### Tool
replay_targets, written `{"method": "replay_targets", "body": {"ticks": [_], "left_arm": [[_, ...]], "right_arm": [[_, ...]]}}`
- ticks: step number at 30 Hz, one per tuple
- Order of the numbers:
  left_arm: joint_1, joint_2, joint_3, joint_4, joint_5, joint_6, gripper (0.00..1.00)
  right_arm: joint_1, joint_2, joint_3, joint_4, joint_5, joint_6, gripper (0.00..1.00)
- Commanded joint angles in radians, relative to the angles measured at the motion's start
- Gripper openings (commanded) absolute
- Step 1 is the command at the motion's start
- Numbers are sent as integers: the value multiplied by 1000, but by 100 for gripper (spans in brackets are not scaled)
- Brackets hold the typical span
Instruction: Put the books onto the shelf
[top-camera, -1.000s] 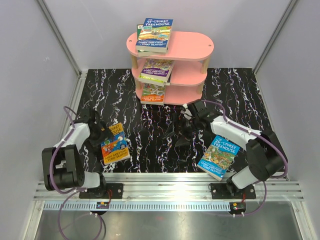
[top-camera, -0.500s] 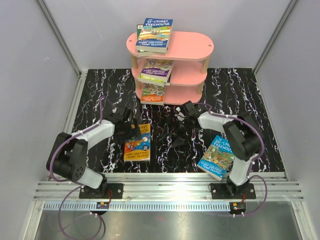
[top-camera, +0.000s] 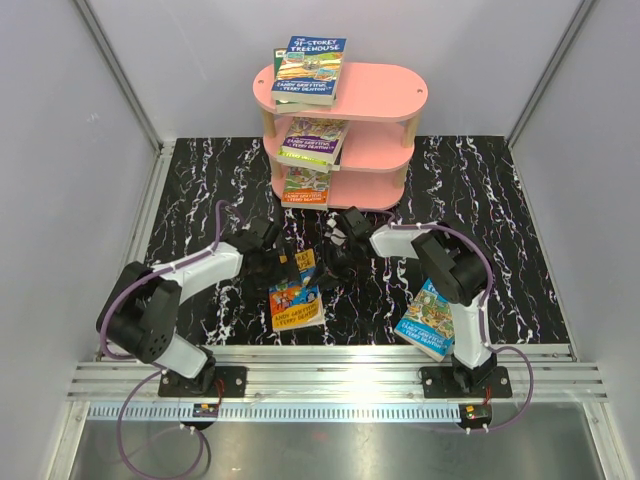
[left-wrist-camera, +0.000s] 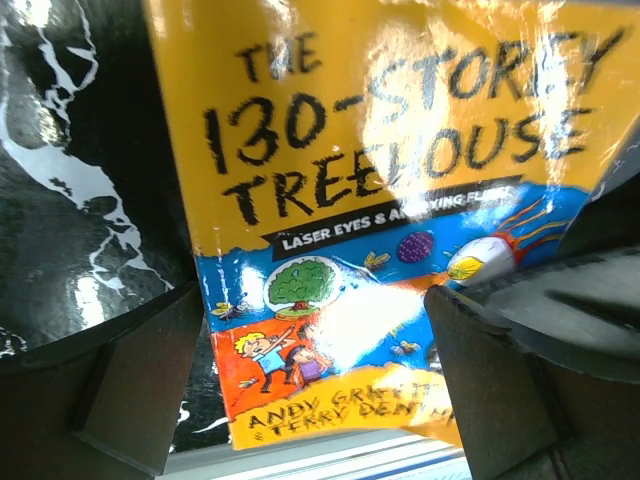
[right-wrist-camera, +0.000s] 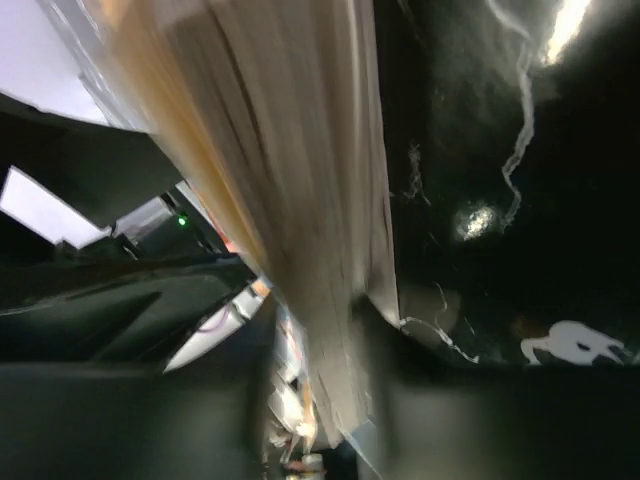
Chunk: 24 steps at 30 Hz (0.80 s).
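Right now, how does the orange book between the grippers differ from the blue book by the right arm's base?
The orange book has a yellow-and-orange cover; the blue book is mostly blue and green. The orange book lies between the left gripper and right gripper; the blue book lies apart from both, partly hidden by the right arm. Both are thin paperbacks face up on the table.

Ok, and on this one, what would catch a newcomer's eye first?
The pink shelf stands out at the back of the black marbled table, with books on every tier, two of them stacked on the top one. In the middle, a yellow Treehouse book has the left gripper open astride it and the right gripper at its edge. A blue book lies at the near right.
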Motion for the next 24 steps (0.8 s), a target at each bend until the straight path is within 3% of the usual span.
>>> {"method": "replay_targets", "body": {"ticks": [1,4,9,13,16,24], "left_arm": [[-37,-20,27,132,127,-62,98],[-32,-69,12,126,126,-48,98],[57,-213,-65,136,175,-17,99],[207,-389,-171,225,317,15,99],[264,-434,-261,329,435,-12,99],[269,-465,-420,680,632,-215,99]], "right_arm": [[56,-13,-23,42,21,-7,20],[55,-93,-69,5,45,-30,0],[53,-246,-105,-75,82,-41,0],[39,-334,-79,-127,81,-24,0],[21,-380,-37,-158,71,-7,0],[-53,-435,82,-225,71,19,0]]}}
